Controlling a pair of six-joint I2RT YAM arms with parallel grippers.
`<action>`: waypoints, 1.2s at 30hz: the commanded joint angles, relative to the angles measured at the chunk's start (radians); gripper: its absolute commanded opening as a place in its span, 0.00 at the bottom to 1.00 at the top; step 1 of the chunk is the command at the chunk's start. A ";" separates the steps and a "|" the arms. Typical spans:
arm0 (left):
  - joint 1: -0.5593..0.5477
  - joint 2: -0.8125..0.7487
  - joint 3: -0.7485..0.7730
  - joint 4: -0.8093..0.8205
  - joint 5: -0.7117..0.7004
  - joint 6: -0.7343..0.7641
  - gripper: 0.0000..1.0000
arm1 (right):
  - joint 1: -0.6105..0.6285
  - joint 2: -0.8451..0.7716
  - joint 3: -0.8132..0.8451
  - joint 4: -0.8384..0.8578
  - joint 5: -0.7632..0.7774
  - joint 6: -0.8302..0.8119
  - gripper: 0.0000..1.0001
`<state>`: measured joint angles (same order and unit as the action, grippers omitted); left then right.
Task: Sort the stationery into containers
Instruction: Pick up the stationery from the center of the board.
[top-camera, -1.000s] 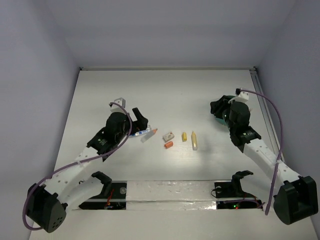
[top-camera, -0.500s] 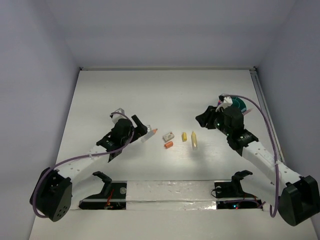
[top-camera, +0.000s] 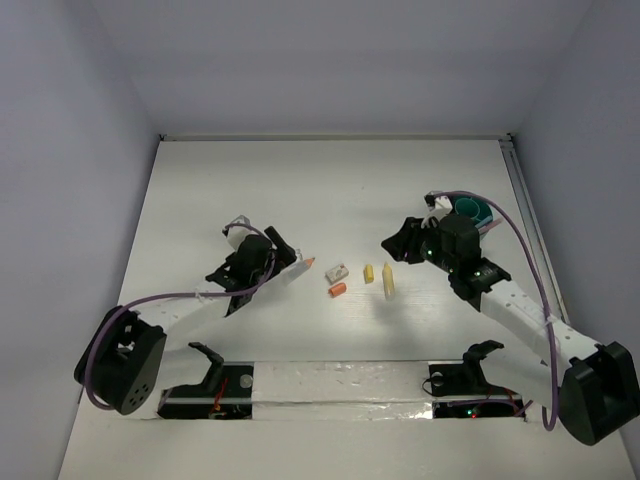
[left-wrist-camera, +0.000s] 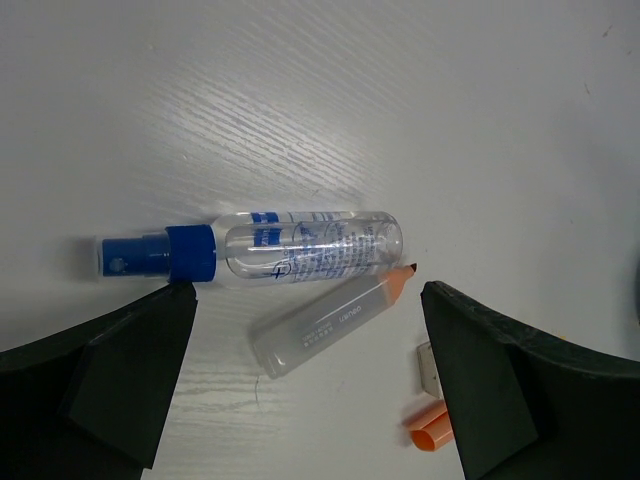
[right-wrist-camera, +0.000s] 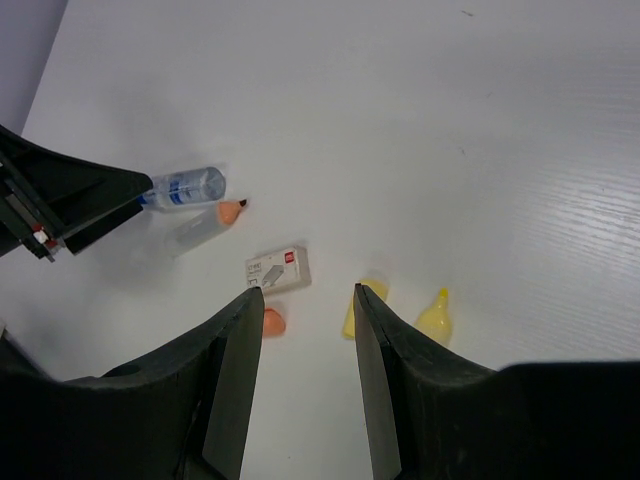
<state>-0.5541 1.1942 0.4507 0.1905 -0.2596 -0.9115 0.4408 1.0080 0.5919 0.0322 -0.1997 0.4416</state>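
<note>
An orange-tipped highlighter (left-wrist-camera: 330, 322) with a clear body lies next to a clear bottle with a blue cap (left-wrist-camera: 290, 245). My left gripper (left-wrist-camera: 310, 390) is open and empty, with its jaws on either side of the highlighter, just above the table. In the top view, the left gripper (top-camera: 277, 256) is beside the highlighter (top-camera: 300, 268). An orange stub (right-wrist-camera: 272, 322), a small white box (right-wrist-camera: 278, 268), a yellow cap (right-wrist-camera: 362, 305) and a yellow marker (right-wrist-camera: 435, 318) lie mid-table. My right gripper (right-wrist-camera: 308, 330) is open and empty above them. The teal organiser (top-camera: 472, 210) stands behind the right arm.
The right gripper (top-camera: 396, 243) hovers just right of the yellow marker (top-camera: 388, 281) in the top view. A rail (top-camera: 525, 200) runs along the table's right edge. A taped strip with mounts (top-camera: 340, 385) lies along the near edge.
My right arm has swung left from over the teal organiser toward the yellow items. My left gripper has shifted slightly toward the highlighter.
</note>
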 joint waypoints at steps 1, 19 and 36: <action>0.005 0.025 -0.012 0.073 -0.035 -0.021 0.95 | 0.010 0.006 0.013 0.035 -0.024 -0.012 0.47; 0.043 0.165 0.034 0.153 -0.136 -0.010 0.97 | 0.029 0.055 0.017 0.043 -0.060 -0.021 0.47; 0.085 0.026 -0.010 0.124 -0.092 -0.023 0.99 | 0.161 0.600 0.432 -0.020 -0.268 -0.263 0.56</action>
<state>-0.4728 1.3079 0.4545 0.3191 -0.3515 -0.9371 0.5999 1.5108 0.9123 0.0051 -0.3794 0.2810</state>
